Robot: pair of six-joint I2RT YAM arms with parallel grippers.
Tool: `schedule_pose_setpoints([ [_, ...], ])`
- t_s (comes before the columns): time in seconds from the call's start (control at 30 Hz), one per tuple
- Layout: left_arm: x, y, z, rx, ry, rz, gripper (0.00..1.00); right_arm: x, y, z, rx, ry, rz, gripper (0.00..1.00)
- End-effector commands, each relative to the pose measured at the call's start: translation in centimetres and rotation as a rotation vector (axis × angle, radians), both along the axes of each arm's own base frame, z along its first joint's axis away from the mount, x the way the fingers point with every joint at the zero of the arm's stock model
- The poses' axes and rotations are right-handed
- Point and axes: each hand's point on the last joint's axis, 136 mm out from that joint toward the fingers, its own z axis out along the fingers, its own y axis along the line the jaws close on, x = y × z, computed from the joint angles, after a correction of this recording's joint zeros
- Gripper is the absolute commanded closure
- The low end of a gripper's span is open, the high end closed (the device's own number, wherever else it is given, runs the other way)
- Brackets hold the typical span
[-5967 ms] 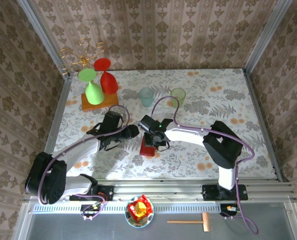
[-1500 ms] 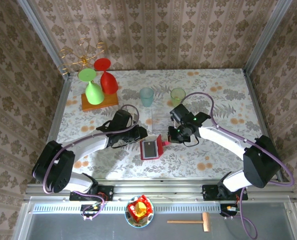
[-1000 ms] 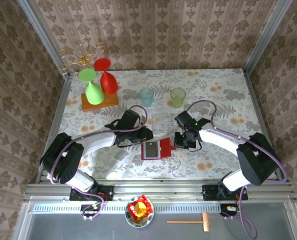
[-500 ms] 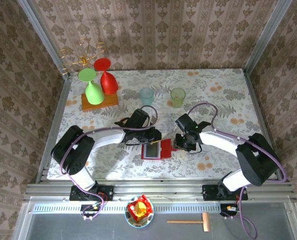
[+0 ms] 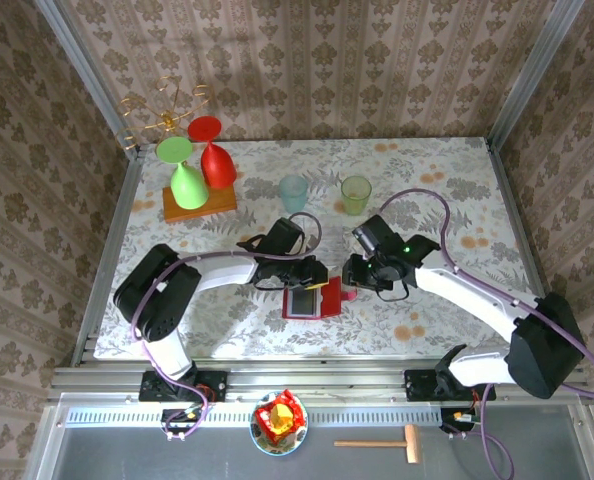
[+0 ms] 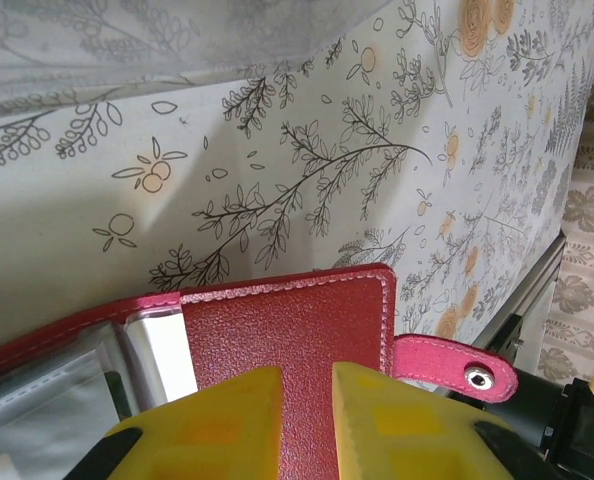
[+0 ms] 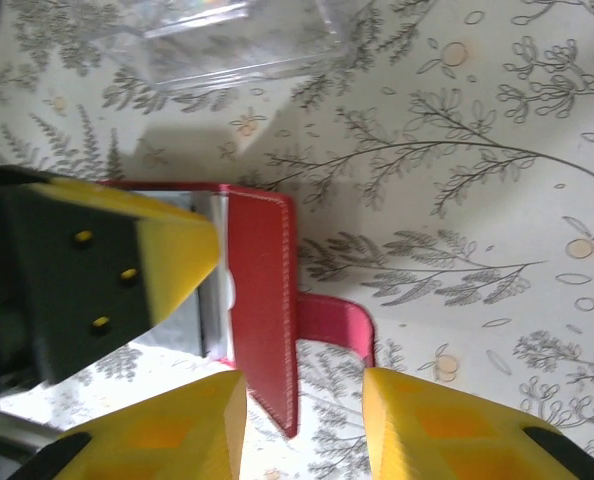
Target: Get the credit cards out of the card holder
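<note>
Floral bench (image 5: 457, 200), mid near edge: card holder (image 5: 307, 300) open, long axis along that edge. Left end effector (image 5: 315, 273), narrow, is over its cover; right end effector (image 5: 350, 274), parted, empty, alongside.

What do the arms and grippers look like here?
White links, black joints on left arm and right arm, a purple cable looping along each. A green light on the right wrist. Blunt yellow fingers, black bodies on left gripper and right gripper.

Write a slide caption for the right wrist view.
Right hand open over the red card holder and its snap tab, clear plastic box beyond.
</note>
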Motion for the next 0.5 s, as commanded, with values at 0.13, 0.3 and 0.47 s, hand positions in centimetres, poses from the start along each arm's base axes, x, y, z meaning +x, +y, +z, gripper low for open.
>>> schedule_pose_setpoints([
  [0.13,0.3,-0.6,1.4,-0.026,-0.038,-0.025,0.79,-1.3,4.1,0.3,0.158,0.054,0.022,0.74],
  [0.3,0.7,0.9,2.6,0.014,-0.079,0.004,0.77,-1.4,5.5,-2.5,0.130,0.095,0.043,0.77],
  [0.47,0.9,3.4,3.4,0.109,-0.130,0.019,0.67,-1.2,4.6,-5.2,0.048,0.121,0.030,0.78],
])
